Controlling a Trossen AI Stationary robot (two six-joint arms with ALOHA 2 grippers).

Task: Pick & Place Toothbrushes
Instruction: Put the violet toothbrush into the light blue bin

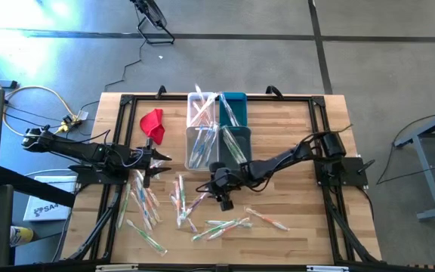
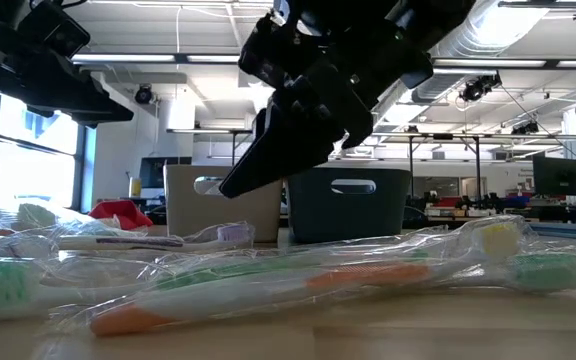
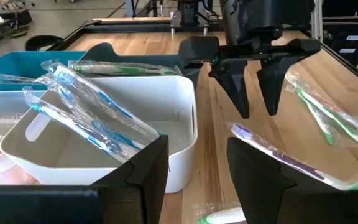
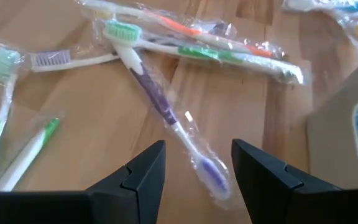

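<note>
The right fingers (image 1: 226, 202) hang open over the wooden surface (image 1: 293, 204), and they hold nothing. In the right wrist view the two dark fingers (image 4: 143, 171) stand apart with a gap between them. Just past that gap lies a purple toothbrush (image 4: 166, 118) in a clear wrapper, flat on the wood. It is not touched. Near it lie an orange and white one (image 4: 229, 53) and a green one (image 4: 23, 155).

The left fingers (image 1: 157, 160) are open too, and they hold nothing. They hang by the left edge of the bins. In the left wrist view the left fingers (image 3: 148, 171) show a wide gap, and a white bin (image 3: 104, 140) sits just ahead. Blue toothbrushes (image 3: 86, 112) lean in the white bin and stick out over its rim. A teal bin (image 3: 17, 65) stands right beside it.

From above, the bins (image 1: 217, 128) sit close together at the far middle of the surface, and some hold toothbrushes. Many more toothbrushes (image 1: 195, 211) lie scattered on the near half of the surface, between the two arms and in front of them. Another bunch (image 1: 142, 200) lies by the left arm. A red cloth (image 1: 152, 122) lies just left of the bins.

A flat white thing (image 1: 42, 208) on the floor to the left has letters on it, but only some of them can be read.

In the low view, wrapped toothbrushes (image 2: 268, 280) fill the front, with orange and green handles.
</note>
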